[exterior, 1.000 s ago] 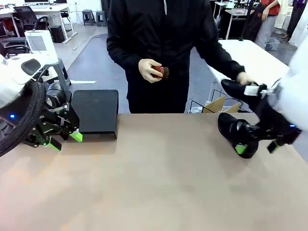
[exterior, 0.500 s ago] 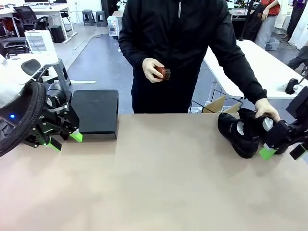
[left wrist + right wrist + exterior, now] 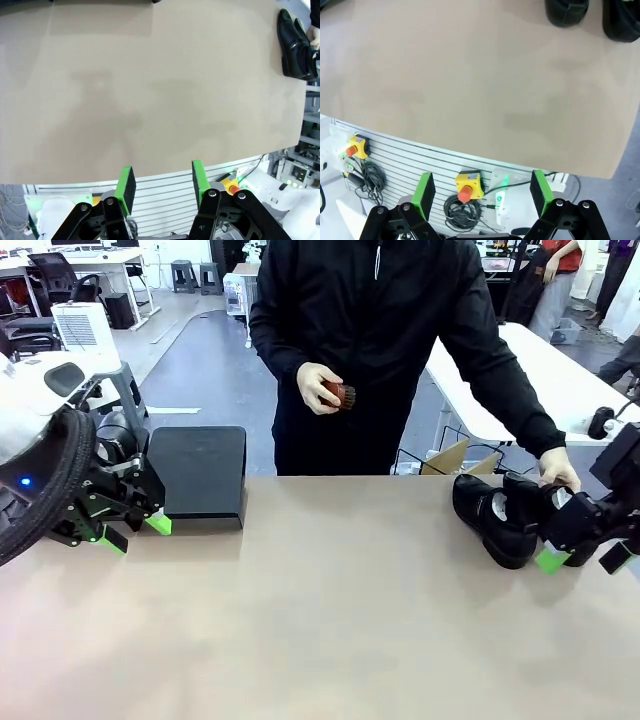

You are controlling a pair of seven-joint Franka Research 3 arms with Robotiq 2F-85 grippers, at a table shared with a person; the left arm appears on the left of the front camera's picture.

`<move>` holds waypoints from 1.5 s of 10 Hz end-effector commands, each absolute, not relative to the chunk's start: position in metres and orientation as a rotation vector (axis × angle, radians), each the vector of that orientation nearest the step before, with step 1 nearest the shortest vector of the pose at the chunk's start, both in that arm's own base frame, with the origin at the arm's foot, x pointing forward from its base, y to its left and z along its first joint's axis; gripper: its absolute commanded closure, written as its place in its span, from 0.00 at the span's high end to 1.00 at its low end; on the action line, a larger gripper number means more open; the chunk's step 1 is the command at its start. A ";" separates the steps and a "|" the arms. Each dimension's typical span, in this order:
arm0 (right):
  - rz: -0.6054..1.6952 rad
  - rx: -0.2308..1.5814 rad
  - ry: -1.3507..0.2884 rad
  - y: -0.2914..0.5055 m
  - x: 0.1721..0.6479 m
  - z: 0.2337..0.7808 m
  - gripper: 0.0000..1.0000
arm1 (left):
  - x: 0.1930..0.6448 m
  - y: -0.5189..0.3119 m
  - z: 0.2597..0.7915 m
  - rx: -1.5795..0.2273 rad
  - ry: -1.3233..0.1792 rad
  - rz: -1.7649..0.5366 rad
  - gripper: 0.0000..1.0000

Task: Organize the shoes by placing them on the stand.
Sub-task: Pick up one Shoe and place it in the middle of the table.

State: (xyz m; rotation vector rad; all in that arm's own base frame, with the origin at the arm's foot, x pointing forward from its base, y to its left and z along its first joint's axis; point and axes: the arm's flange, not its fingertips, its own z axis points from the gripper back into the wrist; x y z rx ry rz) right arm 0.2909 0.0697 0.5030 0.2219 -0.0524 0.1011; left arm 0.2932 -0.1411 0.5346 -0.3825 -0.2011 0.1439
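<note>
Two glossy black shoes (image 3: 497, 522) lie side by side at the table's far right. The person's hand (image 3: 558, 472) rests on the second shoe (image 3: 528, 495). My right gripper (image 3: 582, 558) stands open just right of the pair, holding nothing. In the right wrist view the shoes' heels (image 3: 566, 11) sit far beyond my open right gripper (image 3: 482, 192). The black stand (image 3: 200, 475) stands at the far left edge of the table. My left gripper (image 3: 135, 528) hangs open beside the stand's left front corner. The left wrist view has the open left gripper (image 3: 162, 185) and the shoes (image 3: 295, 45) far off.
The person stands at the far side, holding a small brown brush (image 3: 338, 392) in the other hand. The table's brown top (image 3: 320, 610) stretches bare between the stand and the shoes. The table's front edge with emergency stop buttons (image 3: 468, 186) lies under the right wrist.
The person has set a second shoe down beside the first and keeps a hand on it. My right gripper has drawn back to the right, away from the first shoe. The left arm has not moved.
</note>
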 end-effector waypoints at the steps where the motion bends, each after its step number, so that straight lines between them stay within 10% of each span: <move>1: 0.101 0.222 -0.047 0.070 0.292 0.501 1.00 | 0.292 -0.141 0.536 -0.397 -0.195 0.141 0.61; 12: 0.247 0.053 -0.153 0.033 0.468 0.442 1.00 | 0.292 -0.141 0.536 -0.397 -0.195 0.141 0.61; 15: 0.235 0.032 -0.129 0.055 0.439 0.440 1.00 | 0.292 -0.141 0.536 -0.397 -0.195 0.141 0.61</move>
